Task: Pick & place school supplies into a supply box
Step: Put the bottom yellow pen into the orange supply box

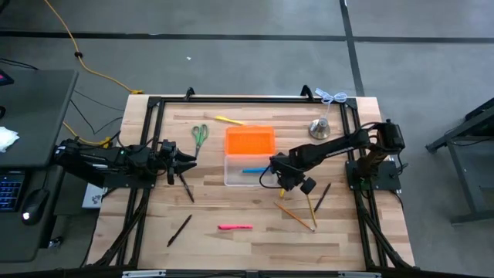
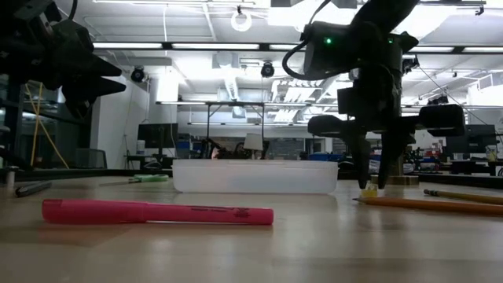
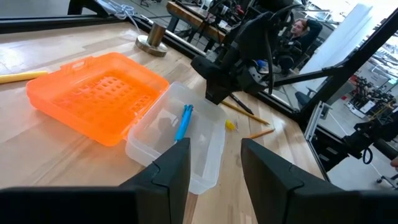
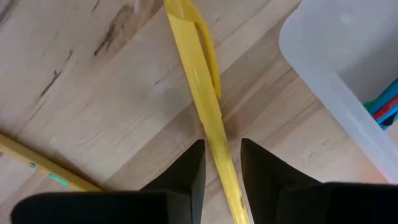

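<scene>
My right gripper [image 4: 221, 165] hangs at the clear box's [image 1: 245, 179] four o'clock corner, fingers narrowly parted around a yellow pen [image 4: 202, 93] lying on the table, not clearly clamped, while my left gripper [image 3: 214, 165] waits open at the box's nine o'clock.
</scene>
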